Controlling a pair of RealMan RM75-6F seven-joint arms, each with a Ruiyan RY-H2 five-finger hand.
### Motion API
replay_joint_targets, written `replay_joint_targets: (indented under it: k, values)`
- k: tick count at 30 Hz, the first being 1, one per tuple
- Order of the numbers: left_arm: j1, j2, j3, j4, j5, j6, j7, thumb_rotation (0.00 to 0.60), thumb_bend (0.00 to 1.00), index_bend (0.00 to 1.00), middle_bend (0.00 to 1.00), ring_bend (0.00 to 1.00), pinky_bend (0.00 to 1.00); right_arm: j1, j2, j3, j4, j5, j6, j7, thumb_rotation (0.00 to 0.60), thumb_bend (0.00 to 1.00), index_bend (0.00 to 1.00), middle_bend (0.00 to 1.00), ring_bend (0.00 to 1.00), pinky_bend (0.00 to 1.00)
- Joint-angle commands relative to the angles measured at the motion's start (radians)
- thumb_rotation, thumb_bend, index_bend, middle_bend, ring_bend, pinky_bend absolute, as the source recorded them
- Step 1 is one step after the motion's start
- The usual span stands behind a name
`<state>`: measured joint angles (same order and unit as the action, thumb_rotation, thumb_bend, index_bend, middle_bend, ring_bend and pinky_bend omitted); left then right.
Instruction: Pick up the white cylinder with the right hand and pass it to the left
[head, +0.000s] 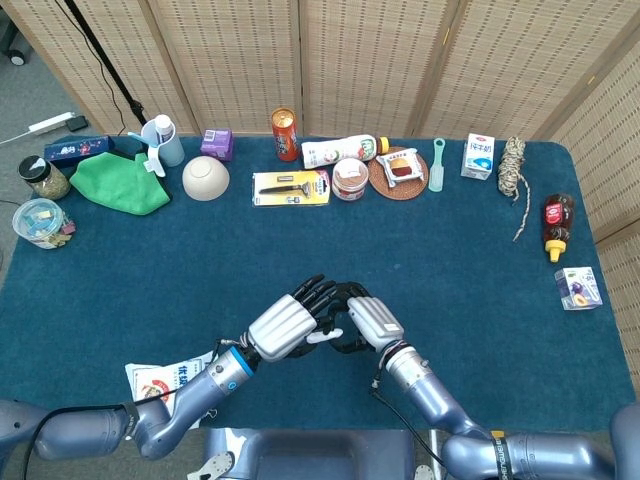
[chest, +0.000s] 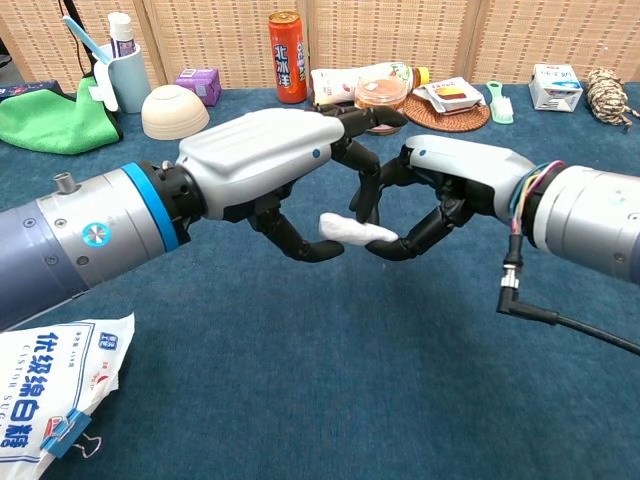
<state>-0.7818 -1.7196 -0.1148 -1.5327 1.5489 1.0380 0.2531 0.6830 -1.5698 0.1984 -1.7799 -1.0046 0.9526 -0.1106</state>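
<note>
Your right hand (chest: 445, 195) has the white cylinder (chest: 355, 229) pinched at its right end between thumb and a finger, lifted clear of the blue tabletop (head: 450, 260). So the pick-up is done, judging by how the piece hangs in the air between the two hands. In the head view the cylinder (head: 320, 336) shows only as a small pale bar between them.

Your left hand (chest: 275, 160) sits just beside the cylinder's free end, fingers curved above it and thumb hooked under. From the chest view the dark fingertips look very near or perhaps touching the white surface, but I cannot tell whether they bear on it; no firm grip shows. Treat that hand as loosely curled around the free end, not yet holding.

What is left, as I judge it: close the left hand on the cylinder's free end, confirm it holds, then let go with the right hand and draw it away. The exposed length beside the right fingers is short, so the left fingers may crowd them.

The white bag with a blue clip (chest: 50, 385) lies well below and left of the cylinder, out of the way.
</note>
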Motion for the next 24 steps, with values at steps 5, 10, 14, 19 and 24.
replay_joint_targets:
  k: [5, 10, 14, 19, 24]
  values:
    - [0.000, -0.015, 0.005, 0.017, 0.004, 0.012, -0.005, 0.600, 0.28, 0.57, 0.07, 0.03, 0.00, -0.002, 0.001, -0.002, 0.002, -0.003, 0.001, 0.005, 0.600, 0.36, 0.64, 0.26, 0.10, 0.00]
    - [0.003, -0.025, 0.008, 0.032, 0.008, 0.026, -0.019, 0.600, 0.32, 0.63, 0.11, 0.06, 0.00, -0.004, 0.003, -0.003, 0.004, -0.005, 0.002, 0.012, 0.600, 0.36, 0.64, 0.26, 0.10, 0.00]
    - [0.004, -0.028, 0.006, 0.039, 0.006, 0.032, -0.024, 0.600, 0.32, 0.65, 0.12, 0.06, 0.00, -0.005, 0.006, -0.004, 0.006, -0.007, 0.001, 0.015, 0.600, 0.36, 0.65, 0.26, 0.10, 0.00]
    - [0.006, -0.031, 0.006, 0.044, 0.005, 0.039, -0.034, 0.600, 0.32, 0.67, 0.13, 0.07, 0.00, -0.008, 0.014, -0.002, 0.004, -0.009, 0.005, 0.020, 0.600, 0.37, 0.66, 0.26, 0.11, 0.00]
    - [0.007, -0.031, 0.006, 0.048, 0.005, 0.044, -0.038, 0.600, 0.33, 0.70, 0.15, 0.07, 0.00, -0.012, 0.024, -0.002, 0.001, -0.017, 0.009, 0.025, 0.600, 0.37, 0.67, 0.27, 0.12, 0.00]
